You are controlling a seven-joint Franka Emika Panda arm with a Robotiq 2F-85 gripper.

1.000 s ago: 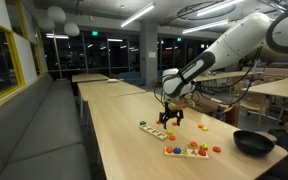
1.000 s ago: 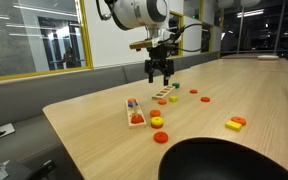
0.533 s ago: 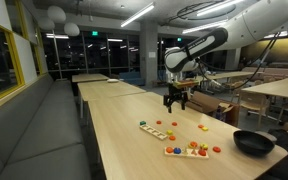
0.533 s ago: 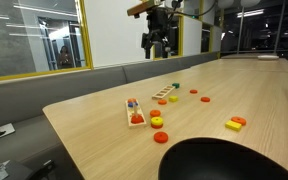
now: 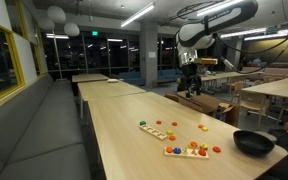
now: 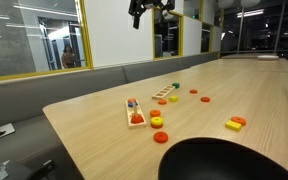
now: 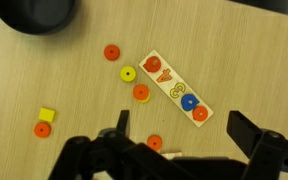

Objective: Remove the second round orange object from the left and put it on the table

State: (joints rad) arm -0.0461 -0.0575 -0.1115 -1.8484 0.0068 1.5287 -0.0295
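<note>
While the hand (image 7: 177,120) hangs high above the tabletop (image 7: 254,60), its fingers (image 7: 121,122) are spread wide w/ nothing between; 1 orange disc (image 7: 142,92) lies on the wood just beside the puzzle board (image 7: 174,85); black bowl (image 7: 34,12) well apart.

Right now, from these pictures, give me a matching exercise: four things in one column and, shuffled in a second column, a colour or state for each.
Things:
1. bowl
2. gripper
3. ring
4. table

Colours or states:
A. pale wood
B. black
C. open, high above the table
D. yellow

Pairs: 1-B, 2-C, 3-D, 4-A
</note>
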